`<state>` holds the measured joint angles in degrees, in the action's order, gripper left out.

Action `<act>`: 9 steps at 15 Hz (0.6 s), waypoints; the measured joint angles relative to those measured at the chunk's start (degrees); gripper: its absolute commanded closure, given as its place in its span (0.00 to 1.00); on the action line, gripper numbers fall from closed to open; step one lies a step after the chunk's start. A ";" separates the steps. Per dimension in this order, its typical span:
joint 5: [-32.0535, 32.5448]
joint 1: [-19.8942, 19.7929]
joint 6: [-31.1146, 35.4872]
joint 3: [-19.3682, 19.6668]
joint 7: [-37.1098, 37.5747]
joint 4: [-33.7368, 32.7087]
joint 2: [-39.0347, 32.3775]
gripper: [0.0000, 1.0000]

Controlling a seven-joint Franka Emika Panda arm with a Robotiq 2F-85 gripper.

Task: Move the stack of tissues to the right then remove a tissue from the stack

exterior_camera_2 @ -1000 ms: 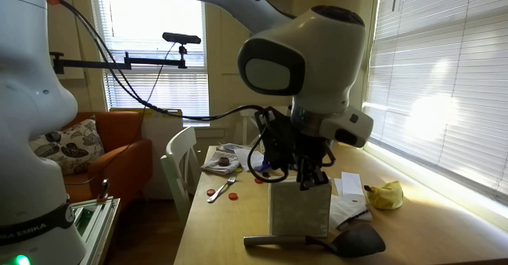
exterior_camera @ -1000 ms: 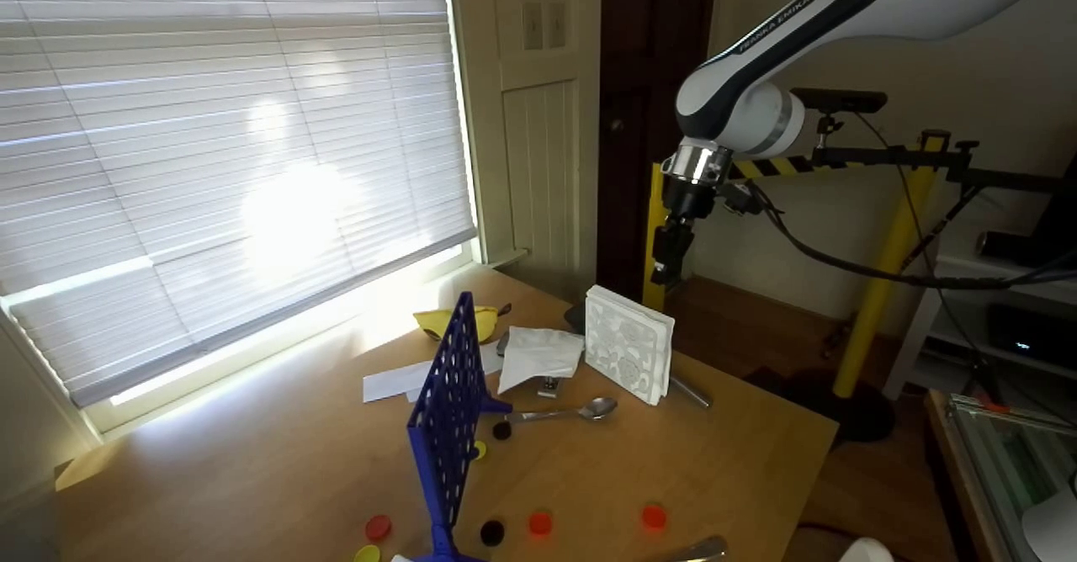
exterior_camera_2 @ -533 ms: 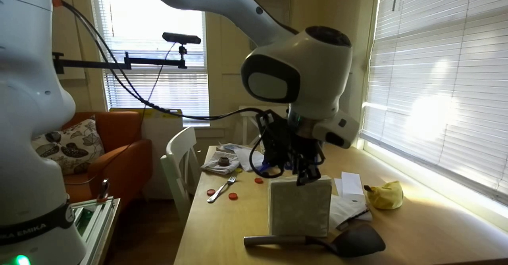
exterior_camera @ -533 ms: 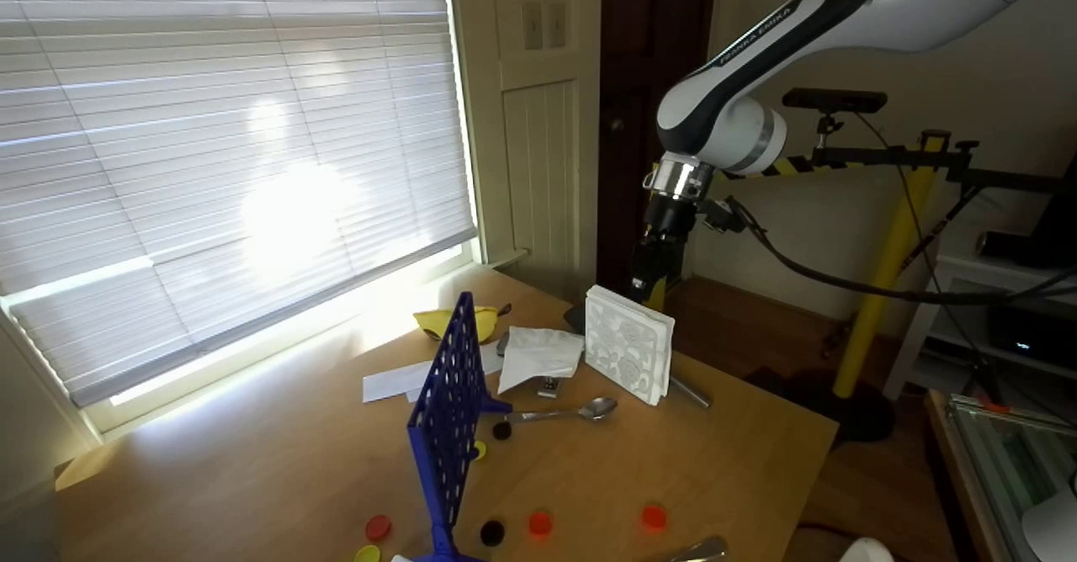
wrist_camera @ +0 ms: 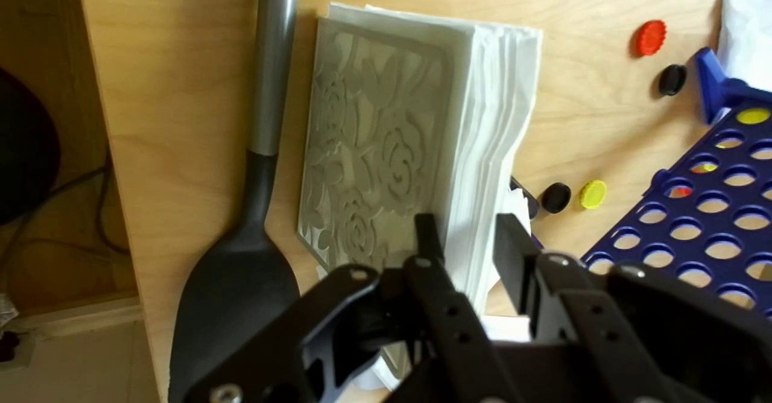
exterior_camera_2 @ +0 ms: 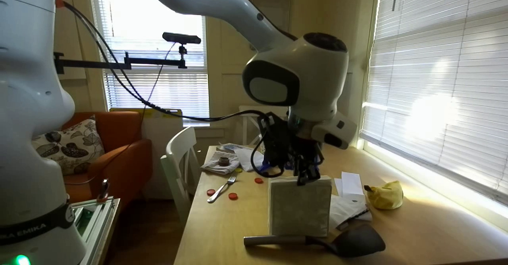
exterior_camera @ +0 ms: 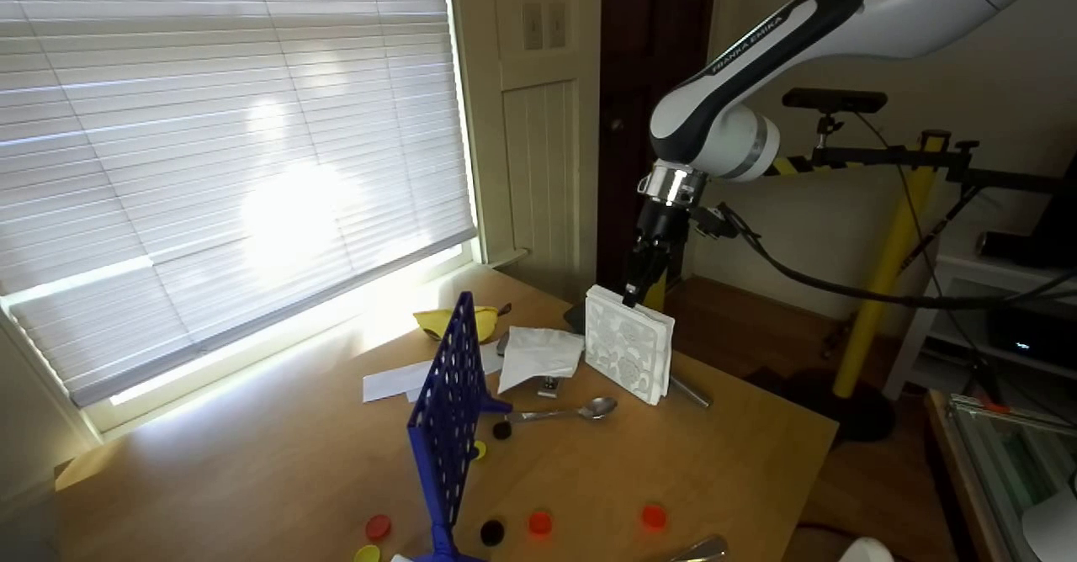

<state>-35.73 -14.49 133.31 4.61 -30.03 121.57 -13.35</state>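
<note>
One stack of tissues, upright | grey floral face, rippled white edges | gripper part-spread astride it, hold unclear

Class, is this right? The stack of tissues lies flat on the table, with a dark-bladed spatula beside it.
Not flat: the stack of tissues stands upright on the table, as both exterior views show. The dark-bladed spatula is beside it, as stated.

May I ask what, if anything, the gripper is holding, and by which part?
It cannot be told: the gripper straddles the top edge of the tissue stack, but any firm contact is unclear.
</note>
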 measured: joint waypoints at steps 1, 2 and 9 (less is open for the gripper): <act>0.00 -0.06 0.04 0.07 0.06 -0.09 0.02 0.62; 0.00 -0.14 0.06 0.15 0.08 -0.16 0.04 0.65; 0.00 -0.49 0.09 0.94 0.60 -0.16 0.09 0.73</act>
<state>-35.73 -14.98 133.40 5.55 -29.44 121.41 -13.26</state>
